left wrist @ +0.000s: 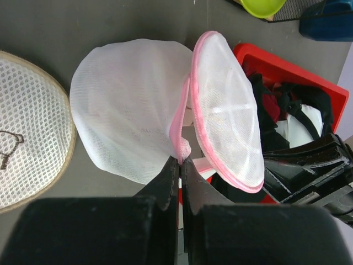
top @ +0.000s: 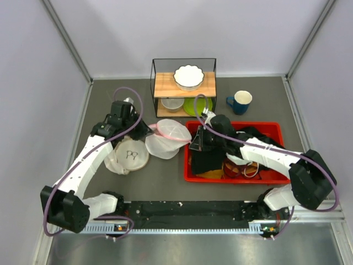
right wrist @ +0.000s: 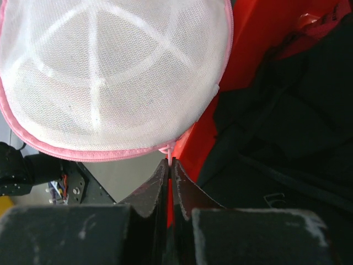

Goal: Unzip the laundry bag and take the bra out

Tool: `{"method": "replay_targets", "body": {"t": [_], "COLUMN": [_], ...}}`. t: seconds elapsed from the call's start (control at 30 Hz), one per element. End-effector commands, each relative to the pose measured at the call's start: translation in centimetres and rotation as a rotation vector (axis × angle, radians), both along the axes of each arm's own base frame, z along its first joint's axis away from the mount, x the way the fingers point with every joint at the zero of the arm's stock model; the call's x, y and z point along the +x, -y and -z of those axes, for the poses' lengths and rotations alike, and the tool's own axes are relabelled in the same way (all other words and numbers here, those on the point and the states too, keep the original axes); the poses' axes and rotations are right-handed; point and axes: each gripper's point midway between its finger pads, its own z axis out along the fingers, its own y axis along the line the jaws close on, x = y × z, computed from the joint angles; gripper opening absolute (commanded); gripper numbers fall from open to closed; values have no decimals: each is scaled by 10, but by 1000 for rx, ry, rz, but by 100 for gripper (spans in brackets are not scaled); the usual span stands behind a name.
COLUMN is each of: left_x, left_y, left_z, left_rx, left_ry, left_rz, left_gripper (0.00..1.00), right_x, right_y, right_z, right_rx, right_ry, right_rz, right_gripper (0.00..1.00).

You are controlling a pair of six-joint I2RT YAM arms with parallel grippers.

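The laundry bag (top: pixel 168 138) lies between the arms, a white mesh pouch with a pink zipper band, and it gapes open into two round halves. In the left wrist view the laundry bag (left wrist: pixel 132 99) shows one domed half and one flat half tilted up. My left gripper (top: pixel 150 132) (left wrist: pixel 181 159) is shut on the pink band where the halves meet. My right gripper (top: pixel 193 144) (right wrist: pixel 169 160) is shut on the small pink zipper pull at the rim of the laundry bag (right wrist: pixel 110 72). The bra is hidden.
A cream padded round piece (top: pixel 131 155) (left wrist: pixel 27 149) lies left of the bag. A red tray (top: pixel 276 130) (left wrist: pixel 259 58) (right wrist: pixel 248 44) with dark clothes sits to the right. Behind stand a wire shelf (top: pixel 183 85) with bowls and a blue mug (top: pixel 240 102).
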Motion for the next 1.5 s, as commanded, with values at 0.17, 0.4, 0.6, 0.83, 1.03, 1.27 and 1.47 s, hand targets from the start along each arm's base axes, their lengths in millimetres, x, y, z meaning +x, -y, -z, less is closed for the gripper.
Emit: {"method": "replay_targets", "body": {"t": [0.17, 0.4, 0.6, 0.83, 1.03, 1.27, 1.47], "left_x": [2, 6, 16, 3, -16, -26, -26], "left_y": [10, -17, -40, -21, -9, -10, -8], "left_z": [-9, 3, -3, 4, 39, 35, 29], "left_rx": [-31, 38, -31, -84, -138, -144, -148], "left_ry": [31, 1, 53, 8, -28, -9, -2], "left_rz": [96, -37, -136, -33, 0, 4, 19], "left_gripper": [0, 0, 0, 0, 0, 0, 0], "right_x": [9, 11, 16, 15, 10, 11, 17], "right_y": [0, -4, -13, -18, -20, -56, -92], "right_z": [-16, -27, -31, -47, -69, -71, -71], "right_rx": [-1, 14, 35, 21, -91, -193, -191], "right_ry": [66, 88, 83, 135, 259, 291, 242], "right_rz": [-28, -45, -56, -98, -131, -82, -55], "right_gripper": [0, 0, 0, 52, 93, 88, 90]}}
